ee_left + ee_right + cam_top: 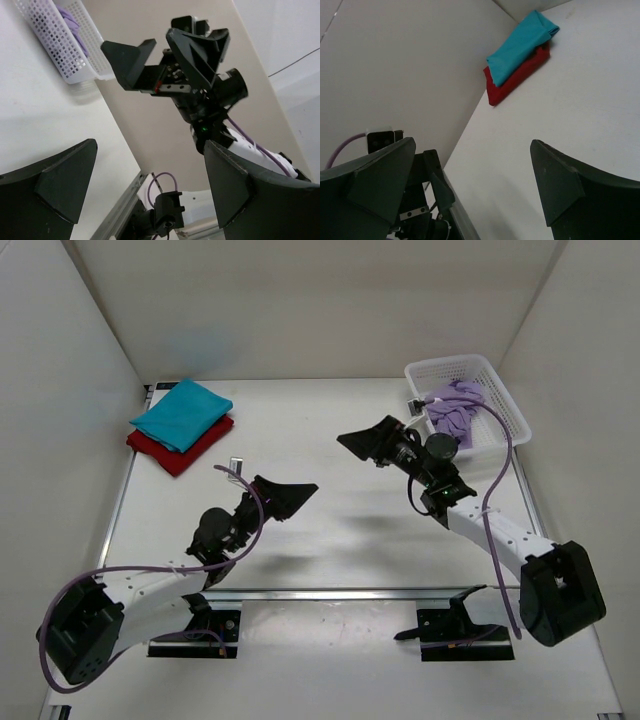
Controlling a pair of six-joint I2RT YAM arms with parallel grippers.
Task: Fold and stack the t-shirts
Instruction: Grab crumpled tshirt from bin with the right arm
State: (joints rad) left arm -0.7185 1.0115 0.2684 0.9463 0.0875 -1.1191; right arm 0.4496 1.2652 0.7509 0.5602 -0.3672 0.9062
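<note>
- Teal shirt (182, 412) folded atop red shirt (185, 452), far-left corner of table (330, 535).
- Lavender shirt (455, 408) bunched in basket (450, 363), far-right edge.
- Left gripper (292, 496), right gripper (360, 443): jaws spread, empty, apart.

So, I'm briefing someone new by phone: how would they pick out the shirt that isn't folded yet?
At the table's far right corner sits a white mesh basket. The pale lavender t-shirt lies crumpled inside it. Unlike the teal t-shirt and dark red t-shirt, folded and stacked at far left, it is bunched up and purple.
</note>
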